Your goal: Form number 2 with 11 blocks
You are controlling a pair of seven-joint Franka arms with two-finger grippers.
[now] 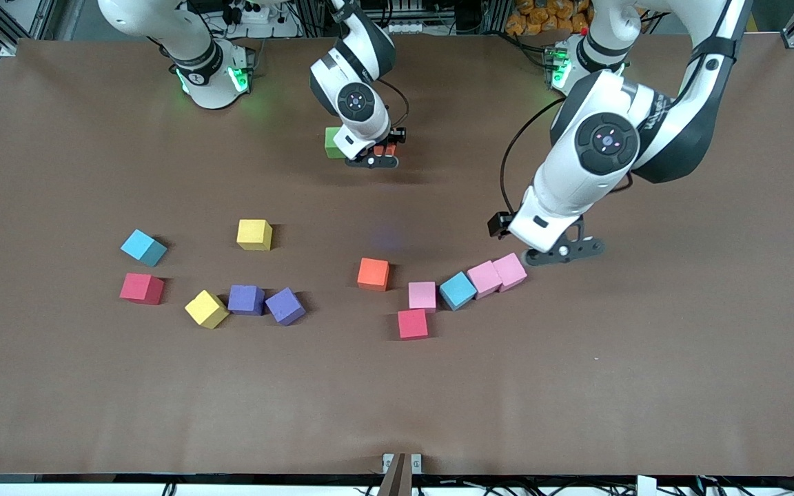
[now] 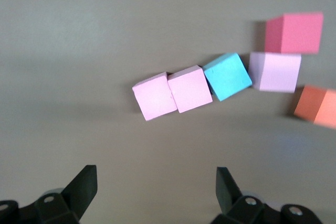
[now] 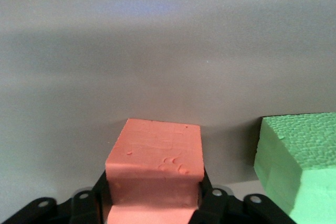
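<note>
Closing on dimpled orange foam cube (image 3: 155, 169): right hand (image 3: 154, 203); left hand (image 2: 156, 188) released above table.

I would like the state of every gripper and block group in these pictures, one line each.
right gripper: closing on an orange block, beside the green block.
left gripper: open, above the table next to the pink blocks.
Other blocks: loose on the table, no digit formed yet.
</note>
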